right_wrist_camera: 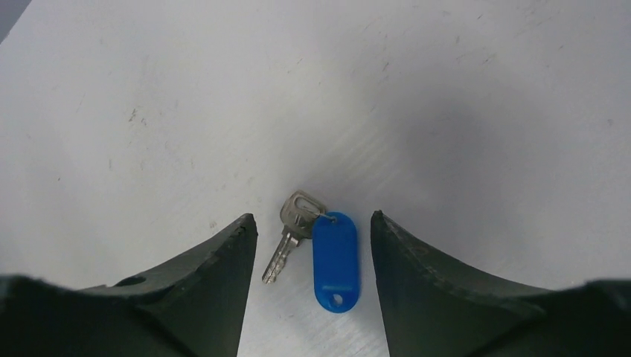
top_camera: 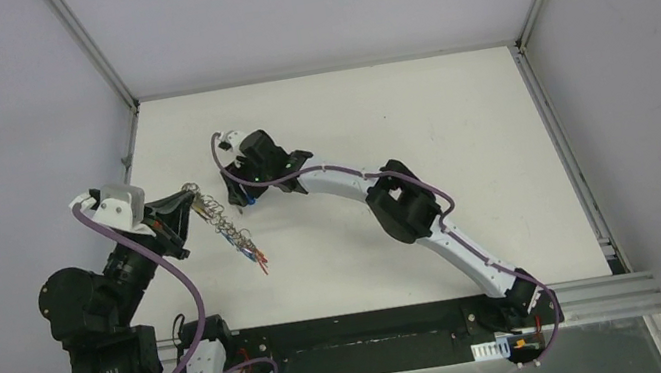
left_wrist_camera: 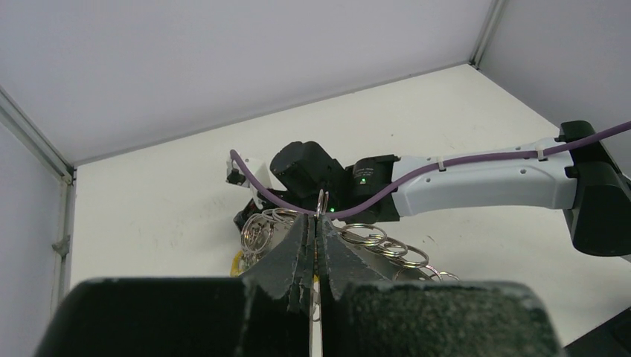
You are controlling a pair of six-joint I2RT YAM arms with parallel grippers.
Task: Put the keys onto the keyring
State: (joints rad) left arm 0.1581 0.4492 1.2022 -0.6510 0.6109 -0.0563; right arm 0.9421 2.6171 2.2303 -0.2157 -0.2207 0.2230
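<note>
Keyring in the top view is a chain of silvery rings. It runs from the left jaws down toward 5 o'clock and ends in a small bunch of red and blue tags. Whether that end touches the white counter I cannot tell. The left arm sits at the counter's 9 o'clock side. The right arm reaches in from 5 o'clock, and its jaws point down at the counter just at 3 o'clock of the keyring's top, with a speck of blue beneath them.

In the left wrist view the left jaws are pressed together, pinching one thin ring of the keyring edge-on between their tips. More rings spill out toward 4 o'clock and bunch at 9 o'clock, and a yellow tag peeks out at 8 o'clock.

In the right wrist view the right jaws are spread and straddle one of the keys, which lies flat on the counter. Its head is at 12 o'clock and its blade points to 7 o'clock. A blue tag, linked at the key's head, lies just at its 3 o'clock side. Neither finger touches key or tag.
</note>
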